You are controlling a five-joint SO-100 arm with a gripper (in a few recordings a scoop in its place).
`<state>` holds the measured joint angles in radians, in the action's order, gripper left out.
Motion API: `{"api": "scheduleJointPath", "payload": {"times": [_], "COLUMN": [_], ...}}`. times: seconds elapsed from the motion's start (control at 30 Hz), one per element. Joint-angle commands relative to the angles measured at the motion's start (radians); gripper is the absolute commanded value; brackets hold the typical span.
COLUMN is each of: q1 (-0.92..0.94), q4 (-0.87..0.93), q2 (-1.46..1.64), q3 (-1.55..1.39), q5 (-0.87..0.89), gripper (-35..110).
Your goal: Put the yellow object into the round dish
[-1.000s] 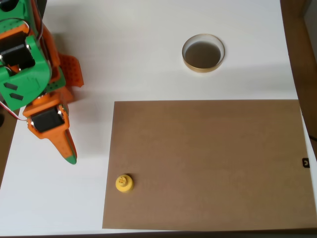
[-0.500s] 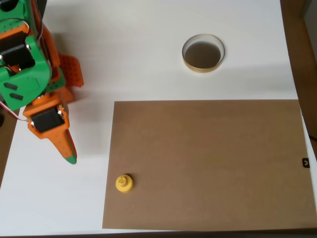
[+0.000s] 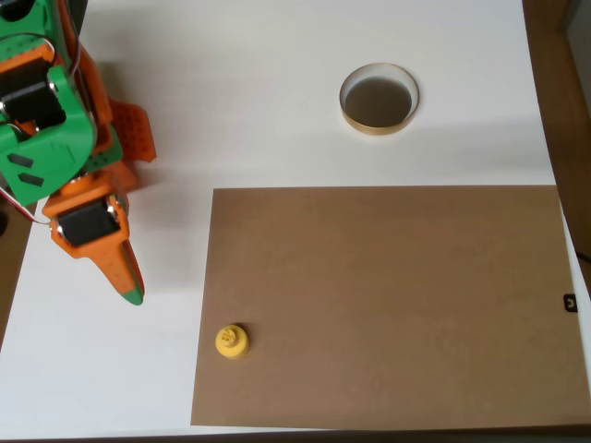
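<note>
While the orange gripper [image 3: 129, 288] hangs empty, fingers seemingly together, the yellow object [image 3: 232, 341] sits at the brown mat's [image 3: 388, 305] corner, far from the round dish [image 3: 379, 99], awaiting pickup.

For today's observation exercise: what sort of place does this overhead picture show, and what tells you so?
Probably a tabletop robot practice setup: an orange and green arm with its end effector, a plain white table with a brown mat, and two props, the yellow object and the round dish.
</note>
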<state>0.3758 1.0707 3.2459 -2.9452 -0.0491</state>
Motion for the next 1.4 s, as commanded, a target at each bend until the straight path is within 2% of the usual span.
{"api": "scheduleJointPath", "payload": {"times": [0.0,0.3,0.57,1.1,1.37], "q1": [0.023,0.032,0.025,-0.227,-0.25], "q4": [-0.005,-0.034,-0.081,0.097,0.15], "q2": [0.018,-0.044,-0.42,-0.956,-1.264], "q3": [0.084,0.204,0.394,0.839,1.006], "q5": [-0.005,-0.169,-0.112,-0.041,-0.026], "gripper": [7,17,24,26,27]}}
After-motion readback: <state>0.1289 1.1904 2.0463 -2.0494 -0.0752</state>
